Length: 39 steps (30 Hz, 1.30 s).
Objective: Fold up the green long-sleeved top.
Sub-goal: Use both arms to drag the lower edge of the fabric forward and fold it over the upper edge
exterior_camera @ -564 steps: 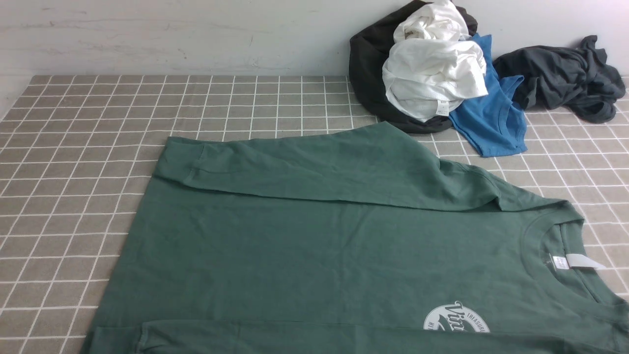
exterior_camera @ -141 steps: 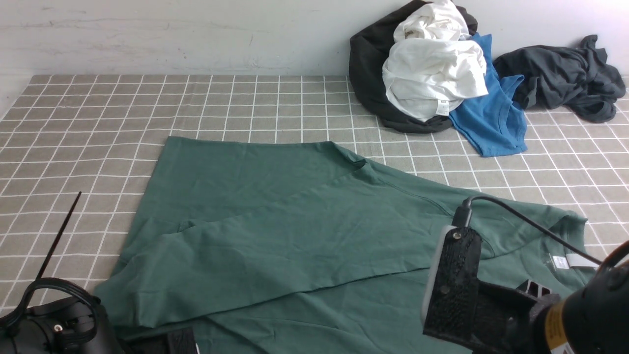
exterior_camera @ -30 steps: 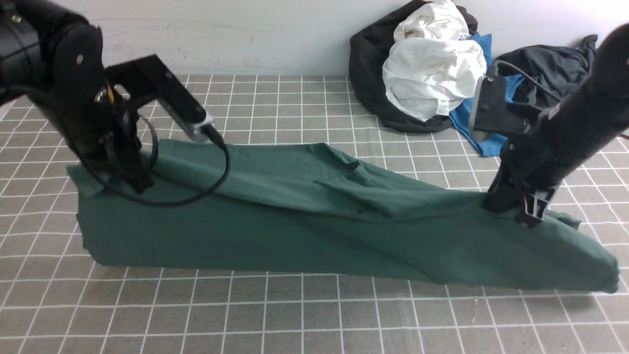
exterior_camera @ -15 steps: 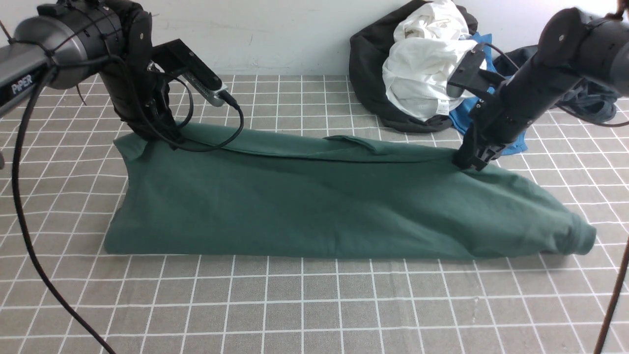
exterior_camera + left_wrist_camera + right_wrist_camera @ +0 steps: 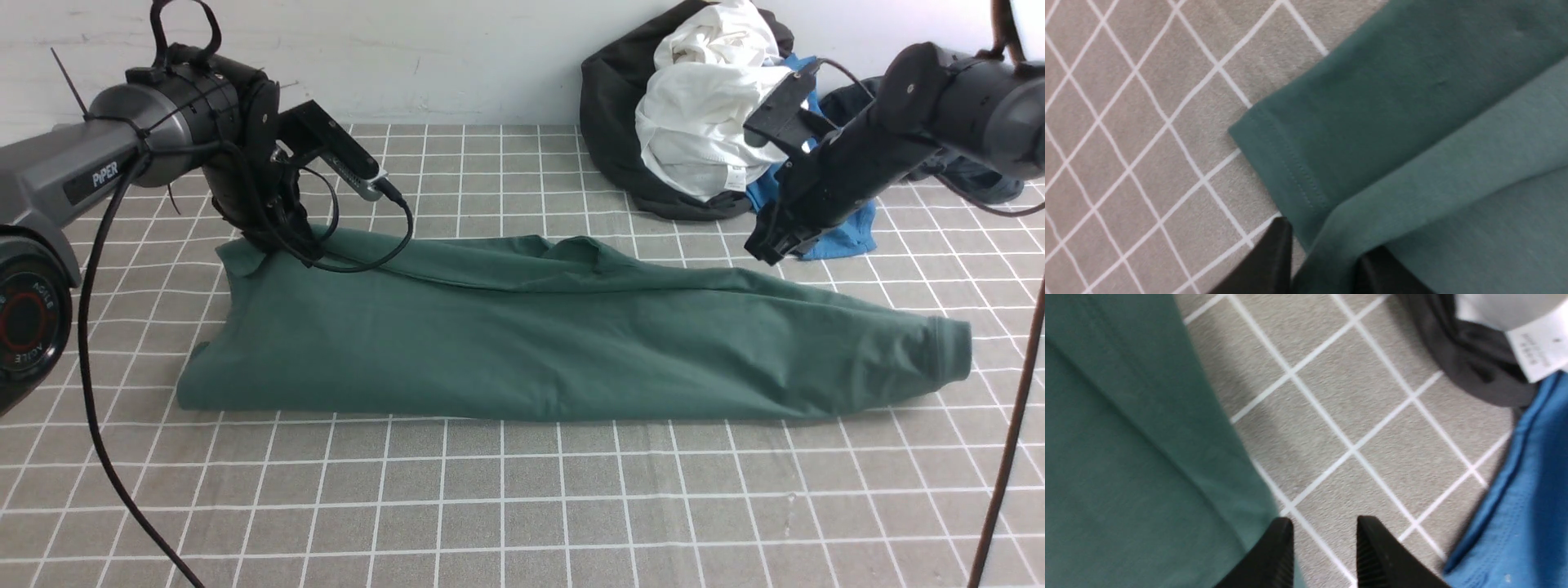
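The green long-sleeved top lies folded lengthwise in a long band across the checked table, with the neckline at its right end. Its logo and neck label are hidden. My left gripper is low at the top's far left corner. In the left wrist view its jaws stand apart with a fold of the green cloth between them. My right gripper is open and empty, just above the top's far right edge. In the right wrist view it is over bare table beside the cloth.
A pile of clothes lies at the back right against the wall: white, black, a blue shirt and a dark grey garment. The blue shirt lies close to my right gripper. A cable hangs at the right edge.
Both arms carried the top's near edge up and over to the far side, folding it in half. The right gripper has come down and let go; the left has lowered at the corner.
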Each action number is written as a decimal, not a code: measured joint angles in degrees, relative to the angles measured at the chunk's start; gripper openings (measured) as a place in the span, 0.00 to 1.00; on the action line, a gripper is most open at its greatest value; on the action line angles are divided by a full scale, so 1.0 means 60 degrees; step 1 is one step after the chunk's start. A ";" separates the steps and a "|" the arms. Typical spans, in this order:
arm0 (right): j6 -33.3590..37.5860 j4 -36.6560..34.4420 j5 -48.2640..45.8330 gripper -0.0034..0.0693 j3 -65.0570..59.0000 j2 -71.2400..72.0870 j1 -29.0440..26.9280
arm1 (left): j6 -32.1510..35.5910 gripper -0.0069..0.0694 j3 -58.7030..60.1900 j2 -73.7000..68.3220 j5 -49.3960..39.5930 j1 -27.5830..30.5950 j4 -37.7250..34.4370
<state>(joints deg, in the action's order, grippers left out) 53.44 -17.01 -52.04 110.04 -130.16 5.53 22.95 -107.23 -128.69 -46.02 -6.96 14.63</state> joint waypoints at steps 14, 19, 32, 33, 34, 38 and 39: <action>-0.2448 -0.1384 -0.1738 0.54 0.0072 0.0709 0.1274 | -0.4184 0.63 -0.1714 0.0105 -0.3110 -0.0131 0.0952; -0.2455 -0.1536 -0.1075 0.45 0.0072 0.0091 0.2243 | -0.3568 0.52 -0.1726 0.0094 -0.3986 -0.0401 -0.0183; -0.4133 -0.1545 0.3339 0.28 0.0072 -0.1147 0.2672 | -0.2152 0.08 -0.1726 -0.0128 -0.4062 -0.0609 -0.2079; -0.4188 -0.1545 0.3339 0.28 0.0072 -0.1146 0.2659 | -0.2152 0.08 -0.1726 -0.0121 -0.4062 -0.0609 -0.2077; -0.4539 -0.1545 0.4047 0.28 0.0072 -0.1156 0.2550 | -0.2152 0.08 -0.1726 -0.0192 -0.4062 -0.0609 -0.2089; -0.5253 -0.1576 0.4813 0.28 0.0080 -0.1146 0.2128 | -0.2140 0.08 -0.1726 -0.0276 -0.4062 -0.0609 -0.2089; -0.5276 -0.1586 0.4813 0.28 0.0080 -0.1137 0.2101 | -0.2140 0.08 -0.1726 -0.0276 -0.4062 -0.0609 -0.2089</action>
<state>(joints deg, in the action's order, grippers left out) 21.78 -26.53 -23.16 110.52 -136.98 18.14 10.11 -117.58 -130.35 -70.39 -10.61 2.09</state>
